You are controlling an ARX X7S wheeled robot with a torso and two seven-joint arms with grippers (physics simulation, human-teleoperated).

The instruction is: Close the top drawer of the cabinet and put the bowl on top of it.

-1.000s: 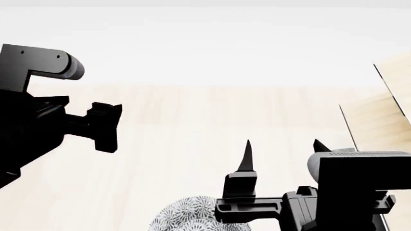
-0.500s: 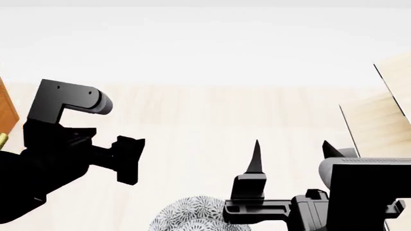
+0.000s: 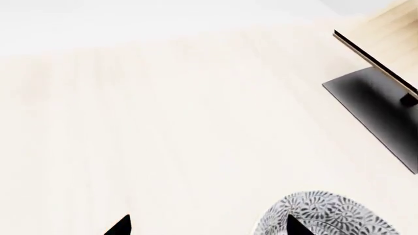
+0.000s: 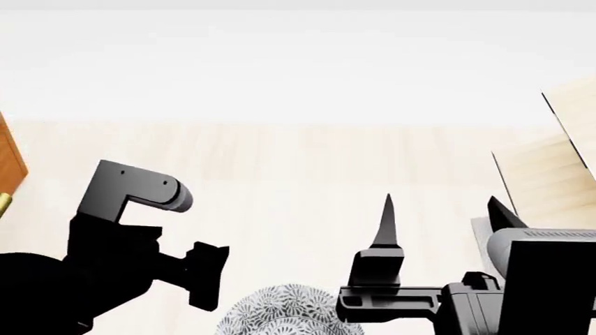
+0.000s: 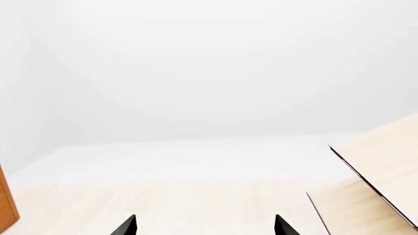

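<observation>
Since the bowl (image 3: 326,218) sits free on the surface (image 3: 163,122), we hold both pincers wide, left pincer (image 3: 207,224) nearest it, right pincer (image 4: 442,209) empty.

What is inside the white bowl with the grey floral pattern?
Only part of the white bowl with the grey floral pattern shows, at the frame edge, its patterned surface alone. Its interior is cut off, so contents cannot be told.

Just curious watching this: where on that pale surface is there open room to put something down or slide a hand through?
The widest bare stretch is the pale tabletop between the orange-brown cabinet and the plywood shelf. It is crowded near the camera, where the bowl sits between the left gripper and right gripper.
</observation>
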